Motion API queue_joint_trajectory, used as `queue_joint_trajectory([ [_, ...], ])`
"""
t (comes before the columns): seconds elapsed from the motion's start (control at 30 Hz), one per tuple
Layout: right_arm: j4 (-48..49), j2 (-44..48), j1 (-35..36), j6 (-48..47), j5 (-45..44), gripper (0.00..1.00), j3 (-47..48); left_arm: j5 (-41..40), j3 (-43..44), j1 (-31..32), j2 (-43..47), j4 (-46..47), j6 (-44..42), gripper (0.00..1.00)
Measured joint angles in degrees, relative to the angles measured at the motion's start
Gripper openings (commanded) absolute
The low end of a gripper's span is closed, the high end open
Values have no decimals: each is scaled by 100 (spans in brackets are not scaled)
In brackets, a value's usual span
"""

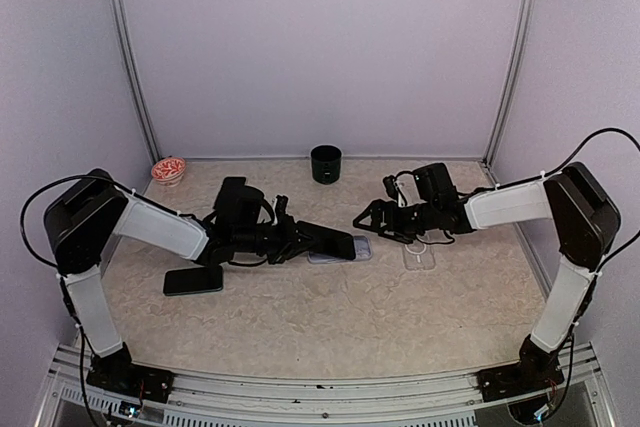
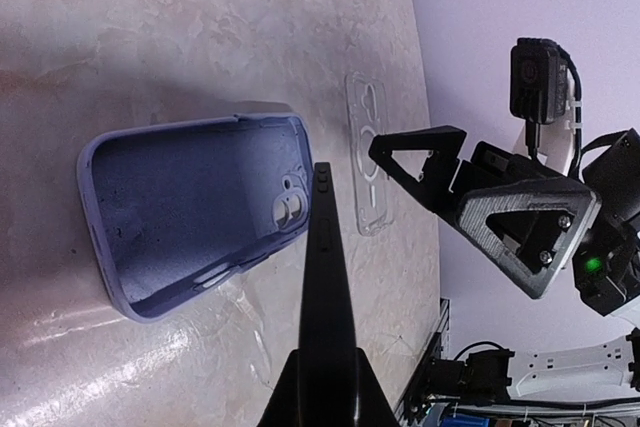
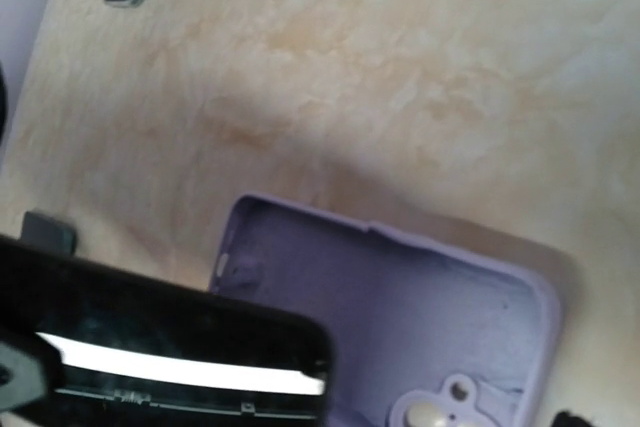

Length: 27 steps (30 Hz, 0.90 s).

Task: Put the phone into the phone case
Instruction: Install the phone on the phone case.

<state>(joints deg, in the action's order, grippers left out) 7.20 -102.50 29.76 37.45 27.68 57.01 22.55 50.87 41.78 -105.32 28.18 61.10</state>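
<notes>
The left fingers are clamped on the black phone, holding it on edge and tilted just above the lavender phone case. The case lies open side up on the bench. The phone's far end seems to hang over the case's camera cutout, though whether they touch is unclear. The right fingers stand wide apart and empty, just beside the case.
</notes>
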Motion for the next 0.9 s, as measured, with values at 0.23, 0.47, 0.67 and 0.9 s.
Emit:
queue_joint_trajectory([
  [0.23,138,-125,-31,35,221,100,0,22,254,0,-297,-17,116,0],
  [0.47,201,-291,-57,33,310,100,0,68,398,0,-525,9,212,0],
  [0.67,225,-378,-57,31,372,100,0,96,492,-20,-654,83,256,0],
  [0.9,308,-525,-57,31,459,100,0,105,498,-79,-704,186,302,0],
])
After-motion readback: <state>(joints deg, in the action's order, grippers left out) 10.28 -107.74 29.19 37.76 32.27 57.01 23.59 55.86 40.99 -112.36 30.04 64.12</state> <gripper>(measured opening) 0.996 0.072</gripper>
